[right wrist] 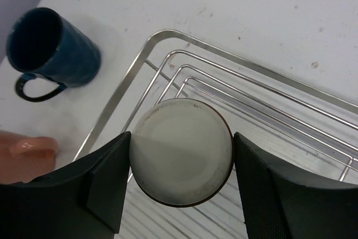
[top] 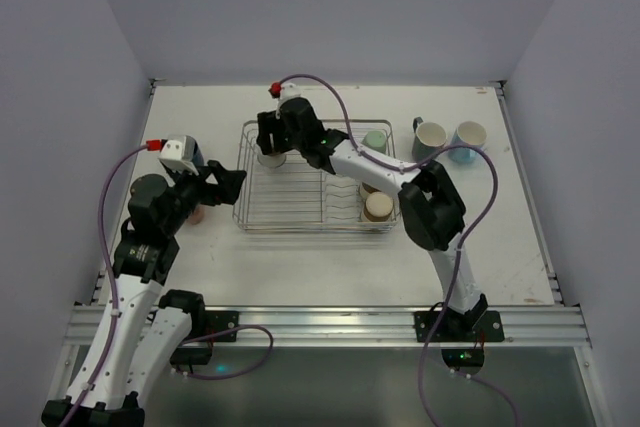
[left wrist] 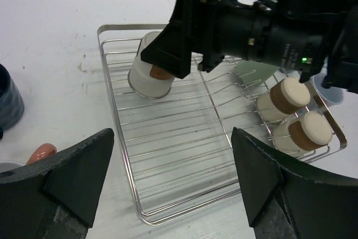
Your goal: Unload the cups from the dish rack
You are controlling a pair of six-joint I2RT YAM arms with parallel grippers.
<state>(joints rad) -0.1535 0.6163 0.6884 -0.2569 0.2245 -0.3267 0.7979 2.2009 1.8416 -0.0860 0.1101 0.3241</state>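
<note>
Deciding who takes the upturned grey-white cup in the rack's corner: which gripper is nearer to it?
Right. The right gripper has a finger on each side of the cup; the left gripper hangs open outside the rack, off its left edge.

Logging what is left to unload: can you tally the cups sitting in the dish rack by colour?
Grey-white cup: 1
Brown-and-cream cups: 2
Mint green cup: 1
Total: 4
</note>
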